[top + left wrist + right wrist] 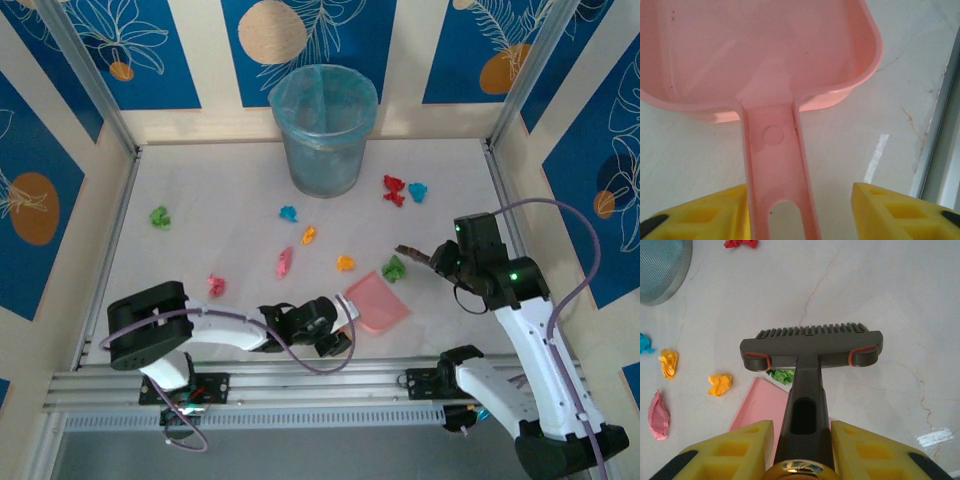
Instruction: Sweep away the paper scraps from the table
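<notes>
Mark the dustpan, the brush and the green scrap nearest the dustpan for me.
dustpan (380,303), top external view, middle of the pink tray.
brush (812,346), right wrist view, middle of the grey head.
green scrap (394,268), top external view, centre of the crumpled bit.

Beige walls (200,125) carry blue panels (350,40) with white leaf outlines and orange discs, perhaps printed; silvery posts (85,75) frame the corners.

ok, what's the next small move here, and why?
Probably close the jaws of the left gripper on the handle of the pink plastic dustpan: it sits between them with a gap on one side, so it looks unheld. The right gripper grips the grey bristle brush, head beside the green crumpled paper scrap by the pan's lip; sweeping could shove the pan.
</notes>
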